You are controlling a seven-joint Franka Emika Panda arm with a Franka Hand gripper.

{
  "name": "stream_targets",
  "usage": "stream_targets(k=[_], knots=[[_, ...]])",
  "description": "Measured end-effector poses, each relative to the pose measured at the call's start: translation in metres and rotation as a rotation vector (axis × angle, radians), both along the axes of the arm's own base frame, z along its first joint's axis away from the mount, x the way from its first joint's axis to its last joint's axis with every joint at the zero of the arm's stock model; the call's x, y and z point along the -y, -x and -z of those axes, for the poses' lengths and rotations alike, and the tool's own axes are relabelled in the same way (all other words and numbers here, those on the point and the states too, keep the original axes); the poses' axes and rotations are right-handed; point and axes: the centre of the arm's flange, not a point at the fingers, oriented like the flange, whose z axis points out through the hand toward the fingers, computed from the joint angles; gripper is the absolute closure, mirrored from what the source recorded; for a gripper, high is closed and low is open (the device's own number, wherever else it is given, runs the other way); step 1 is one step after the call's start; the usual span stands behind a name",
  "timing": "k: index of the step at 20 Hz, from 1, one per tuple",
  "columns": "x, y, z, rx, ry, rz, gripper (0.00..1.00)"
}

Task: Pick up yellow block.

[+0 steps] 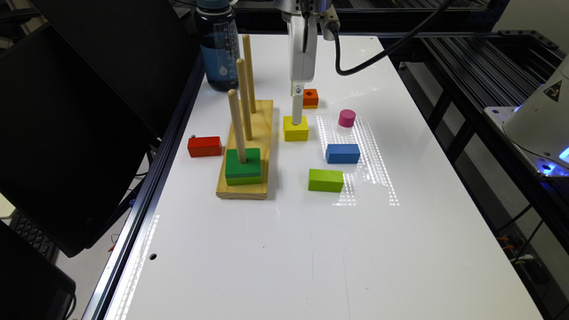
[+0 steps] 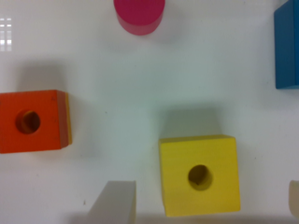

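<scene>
In the exterior view the gripper (image 1: 297,116) hung straight down with its white tip right at the top of the yellow block (image 1: 296,129). The orange block (image 1: 310,98) sat just behind the tip, the pink cylinder (image 1: 346,118) to the exterior view's right, and the blue block (image 1: 342,153) and lime-green block (image 1: 326,180) lay nearer the camera. The wooden peg board (image 1: 247,151) stood beside the block on the white table (image 1: 284,249).

In the wrist view the fingers (image 2: 117,203) stood wide apart, holding nothing. The yellow block (image 2: 200,175) lay between them, clear of the near finger. The orange block (image 2: 32,121) lay outside that finger.
</scene>
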Motion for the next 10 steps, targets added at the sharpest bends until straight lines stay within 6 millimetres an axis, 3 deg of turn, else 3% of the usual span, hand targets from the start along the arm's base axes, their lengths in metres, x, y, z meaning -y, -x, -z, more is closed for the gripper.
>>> stream_targets(k=[4, 10], knots=[[0.001, -0.001, 0.020, 0.003, -0.005, -0.001, 0.00], [0.001, -0.002, 0.020, 0.005, -0.004, -0.002, 0.00]])
